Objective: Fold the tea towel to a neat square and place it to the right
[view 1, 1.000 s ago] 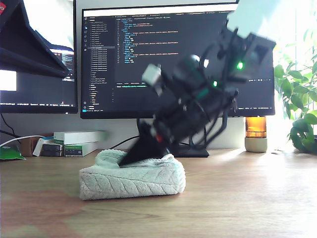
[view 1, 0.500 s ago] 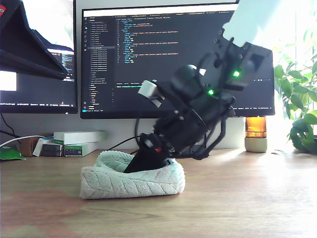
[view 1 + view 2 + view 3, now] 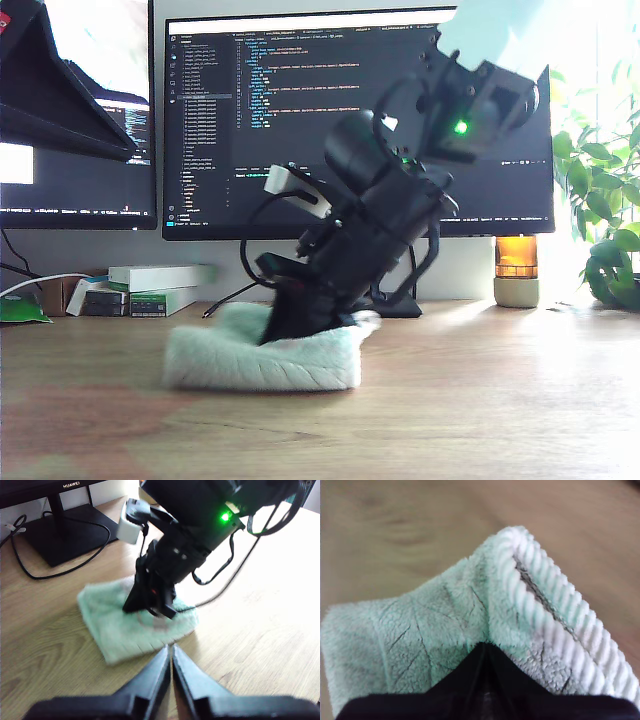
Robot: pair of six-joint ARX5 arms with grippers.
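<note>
**Second wrist view: fingers pinched on the towel's middle**

Our second gripper [image 3: 482, 652] has its fingers closed on the tea towel [image 3: 262, 358], which lies folded on the worktop [image 3: 480, 420] before the monitor [image 3: 300, 120]. Our first gripper [image 3: 171, 655] hangs apart, fingers together, holding nothing. We judge the plush soft, light and floppy; the ribbed hem [image 3: 555, 615] offers the firmest hold.
</note>
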